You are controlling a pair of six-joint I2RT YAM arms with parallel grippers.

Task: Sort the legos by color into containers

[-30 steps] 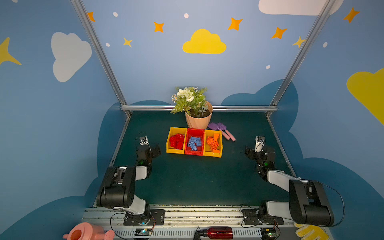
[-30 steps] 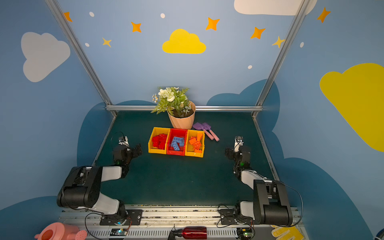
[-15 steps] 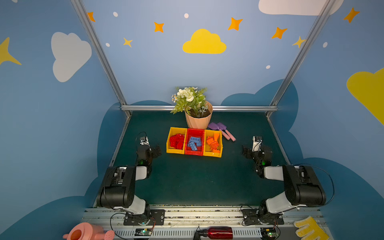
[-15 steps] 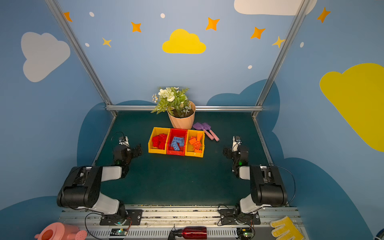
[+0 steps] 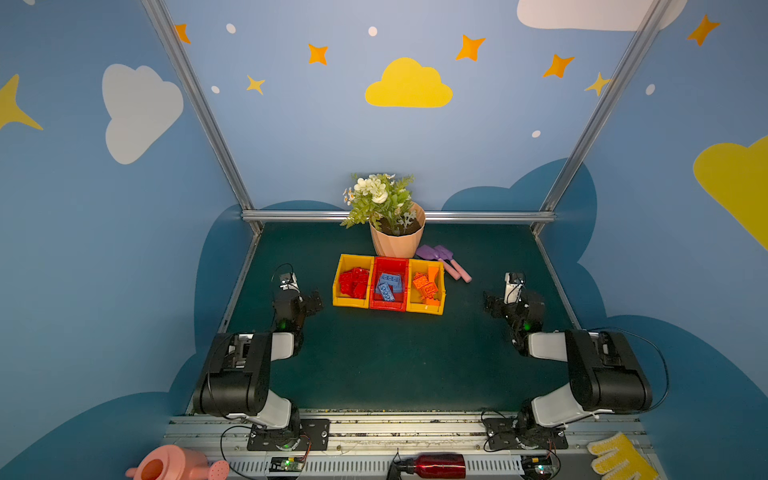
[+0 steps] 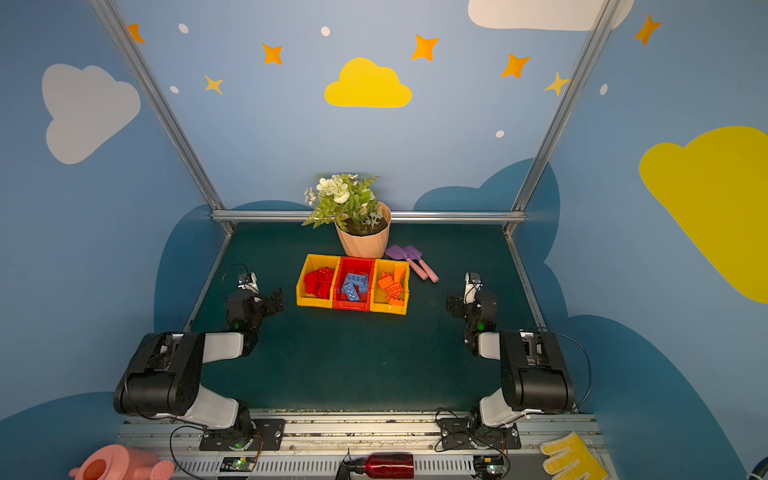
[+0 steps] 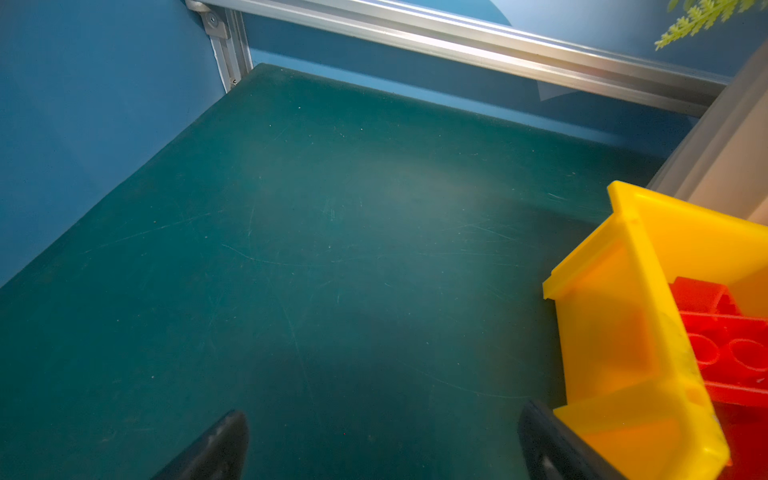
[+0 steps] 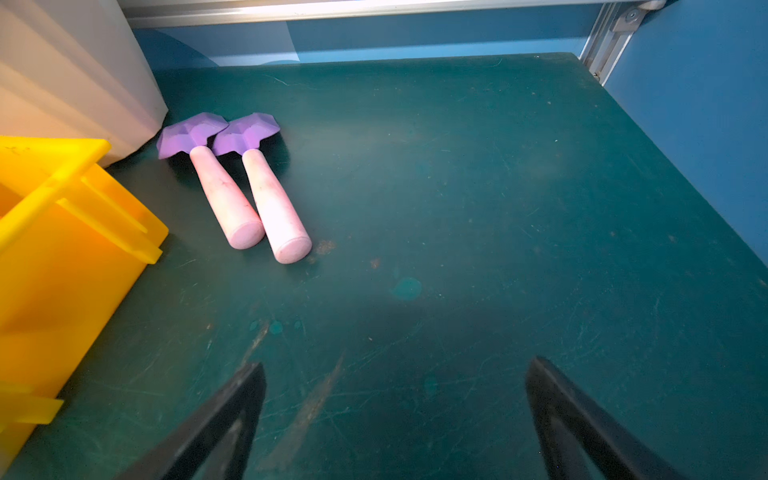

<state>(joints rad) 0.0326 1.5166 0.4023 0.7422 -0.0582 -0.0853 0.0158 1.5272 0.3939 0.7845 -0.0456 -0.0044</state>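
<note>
Bricks sorted, both arms off to the sides.
On the green table (image 5: 374,365), three containers (image 5: 388,306) sit side by side, far centre. The left gripper (image 5: 316,300) and right gripper (image 5: 490,306) flank them, jaws spread wide, empty. Red, blue and orange legos (image 5: 386,291) lie one colour per container.

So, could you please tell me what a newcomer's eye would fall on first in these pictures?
Brightest is the sorted colour at the middle of the table: red bricks in the left yellow bin, blue bricks in the red bin, orange bricks in the right yellow bin. Just behind them stands a peach flower pot with white flowers. Two purple-and-pink toy shovels lie beside it on the right.
</note>
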